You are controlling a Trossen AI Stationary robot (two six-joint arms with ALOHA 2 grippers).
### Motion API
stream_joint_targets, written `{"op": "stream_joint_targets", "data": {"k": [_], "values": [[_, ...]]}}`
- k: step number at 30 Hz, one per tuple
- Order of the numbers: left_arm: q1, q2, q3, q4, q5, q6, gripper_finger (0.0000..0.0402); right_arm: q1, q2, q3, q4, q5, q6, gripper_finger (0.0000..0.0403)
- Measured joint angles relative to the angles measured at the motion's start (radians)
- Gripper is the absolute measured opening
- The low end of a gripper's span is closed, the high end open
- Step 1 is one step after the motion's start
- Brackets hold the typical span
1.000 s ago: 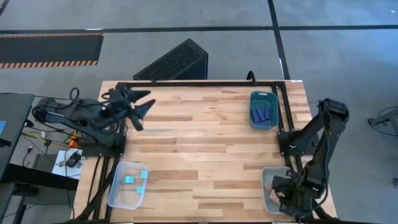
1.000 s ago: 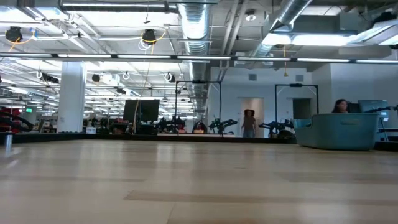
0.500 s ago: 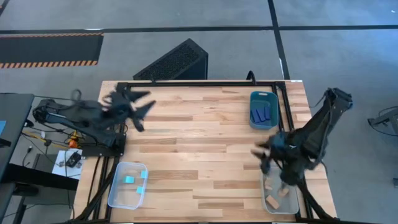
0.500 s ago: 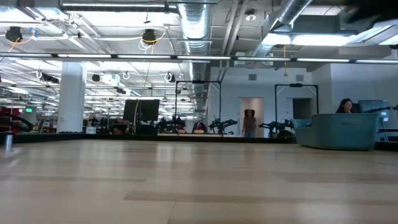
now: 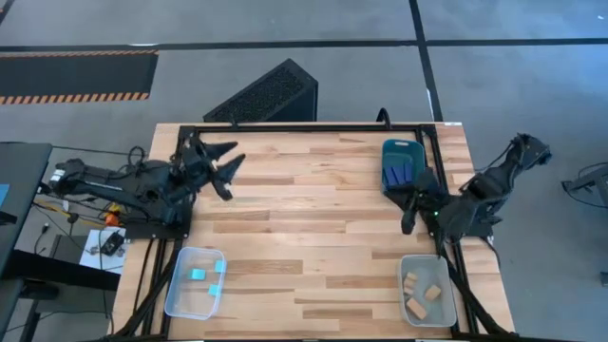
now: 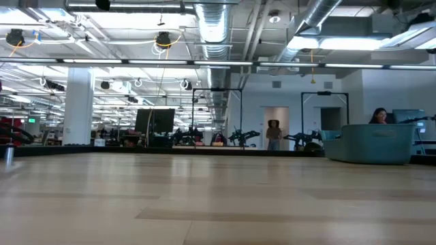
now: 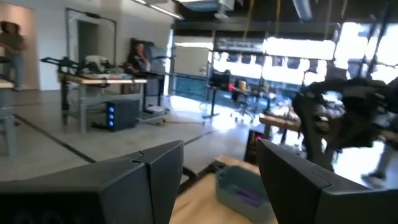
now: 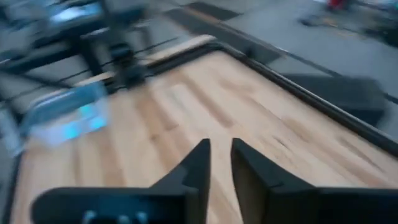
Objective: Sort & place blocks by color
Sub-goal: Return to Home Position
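Dark blue bars (image 5: 399, 172) lie in the dark teal tray (image 5: 387, 148) at the far right, which also shows in the left wrist view (image 7: 231, 178). Teal cubes (image 5: 198, 275) lie in the clear tray (image 5: 180, 302) at the near left. Pale wood pieces (image 5: 425, 293) lie in the grey tray (image 5: 406, 268) at the near right. My left gripper (image 5: 225, 169) hovers open and empty over the table's far left (image 7: 221, 152). My right gripper (image 5: 415, 199) is empty, just on the near side of the dark teal tray; its fingers (image 8: 220, 146) stand a narrow gap apart.
A black frame (image 5: 313, 127) runs along the table's far edge and down its right side. Bare wood (image 5: 304, 237) lies between the three trays. A black slatted box (image 5: 266, 95) lies on the floor beyond the far edge. People show far off in the room.
My right gripper has come up out of the grey near-right tray and swung toward the far edge, ending beside the dark teal tray; the wood pieces in the grey tray now show. My left gripper has shifted slightly toward the table's right.
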Motion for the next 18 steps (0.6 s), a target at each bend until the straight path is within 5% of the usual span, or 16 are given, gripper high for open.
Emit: {"op": "stream_joint_targets", "data": {"k": [7,13,18], "values": [[0.176,0.062,-0.004,-0.002,0.117,-0.069,0.0170,-0.184,-0.040,0.001,0.328,-0.456,-0.622,0.0014],[0.223,0.226,-0.005,0.220,0.259,-0.125,0.0104,-0.430,-0.056,-0.006,0.406,-0.953,-0.794,0.0015],[0.223,0.347,-0.005,0.357,0.273,-0.147,0.0042,-0.648,-0.057,-0.100,0.696,-1.259,-0.867,0.0004]]}}
